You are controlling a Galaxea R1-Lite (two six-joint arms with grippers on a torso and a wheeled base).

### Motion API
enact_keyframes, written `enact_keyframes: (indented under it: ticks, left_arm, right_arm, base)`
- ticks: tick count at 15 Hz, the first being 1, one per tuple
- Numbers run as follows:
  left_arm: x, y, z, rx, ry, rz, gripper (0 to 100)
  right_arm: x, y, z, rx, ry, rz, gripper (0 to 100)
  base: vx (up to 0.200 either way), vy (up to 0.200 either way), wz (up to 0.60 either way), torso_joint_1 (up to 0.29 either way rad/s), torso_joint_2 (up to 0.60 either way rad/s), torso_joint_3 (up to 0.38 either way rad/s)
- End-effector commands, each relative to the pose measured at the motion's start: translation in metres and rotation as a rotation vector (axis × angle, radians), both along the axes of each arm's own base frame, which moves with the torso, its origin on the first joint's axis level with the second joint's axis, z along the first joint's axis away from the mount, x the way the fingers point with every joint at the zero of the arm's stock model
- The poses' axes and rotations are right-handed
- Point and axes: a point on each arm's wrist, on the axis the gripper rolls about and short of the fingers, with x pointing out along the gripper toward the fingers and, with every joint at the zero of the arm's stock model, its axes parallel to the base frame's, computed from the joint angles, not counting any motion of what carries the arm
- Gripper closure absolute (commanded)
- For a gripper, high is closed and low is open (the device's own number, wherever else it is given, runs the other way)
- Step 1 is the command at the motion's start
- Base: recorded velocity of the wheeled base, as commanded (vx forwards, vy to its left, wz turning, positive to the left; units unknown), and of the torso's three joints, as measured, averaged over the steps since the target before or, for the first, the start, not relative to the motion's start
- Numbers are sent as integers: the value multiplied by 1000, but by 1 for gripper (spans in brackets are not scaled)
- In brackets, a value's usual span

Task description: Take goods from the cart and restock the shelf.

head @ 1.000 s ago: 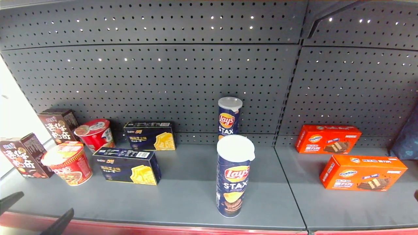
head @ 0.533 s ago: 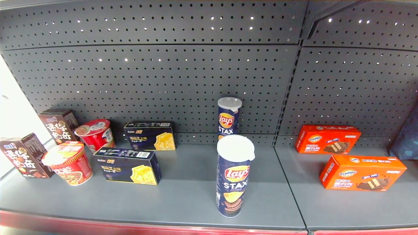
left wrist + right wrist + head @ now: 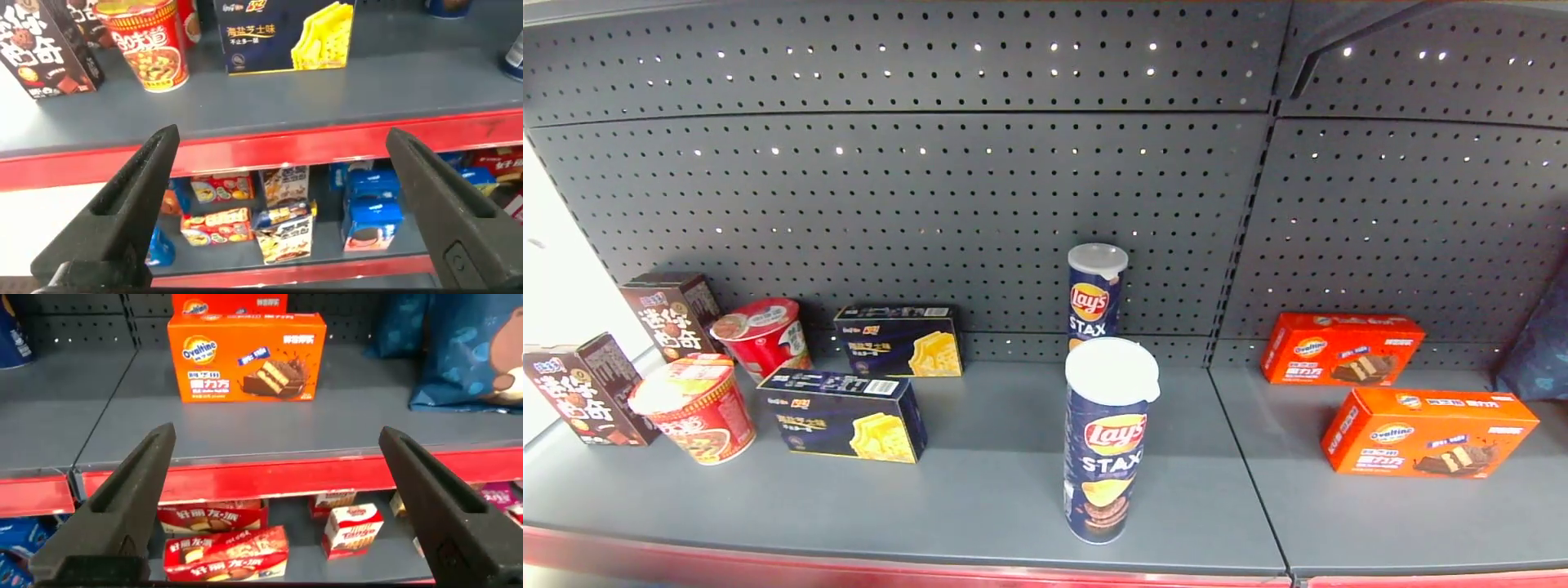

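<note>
Head view: the front chip can point(image 3: 1109, 441) stands upright near the lip of the grey shelf point(image 3: 980, 498). The rear chip can point(image 3: 1096, 294) is straight behind it, against the pegboard. To its left lie two navy cracker boxes point(image 3: 845, 415), then two red noodle cups point(image 3: 693, 411), and farthest left two brown boxes point(image 3: 580, 400). To its right, well apart, lie two orange boxes point(image 3: 1429, 431), one behind the other.

Left wrist view: the left gripper point(image 3: 282, 137) hangs before the shelf's red lip, left of the front chip can. Its jaws are spread wide and hold nothing. Beyond them stand a noodle cup and a navy cracker box.

Right wrist view: the right gripper point(image 3: 278, 434) hangs before the lip, right of the front chip can. Its jaws are spread wide and empty, and an orange box faces them. A blue bag point(image 3: 466, 351) lies further right of the can.
</note>
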Motion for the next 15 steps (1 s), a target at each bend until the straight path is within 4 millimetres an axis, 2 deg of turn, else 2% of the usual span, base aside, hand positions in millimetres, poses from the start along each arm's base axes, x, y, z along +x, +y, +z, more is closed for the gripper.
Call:
enact_keyframes:
  ticks: [1,4,6,10,15]
  left_arm:
    - [0,0,0,-7,-2,0,0]
    - [0,1,-1,-8,4,54,0]
    - [0,0,0,-5,6,247,0]
    - [1,-2,-7,-49,12,132,0]
    - [1,-2,-7,-38,13,123,0]
  right_arm:
    - [-1,0,-1,2,-11,-2,0]
    - [-1,0,-1,9,-12,0,0]
    - [-1,0,-1,9,-7,-6,0]
    - [-1,3,-1,3,8,121,0]
    - [-2,3,-1,16,17,130,0]
  base:
    - [0,0,0,0,0,0]
    - [0,0,0,0,0,0]
    - [0,0,0,0,0,0]
    - [0,0,0,0,0,0]
    - [0,0,0,0,0,0]
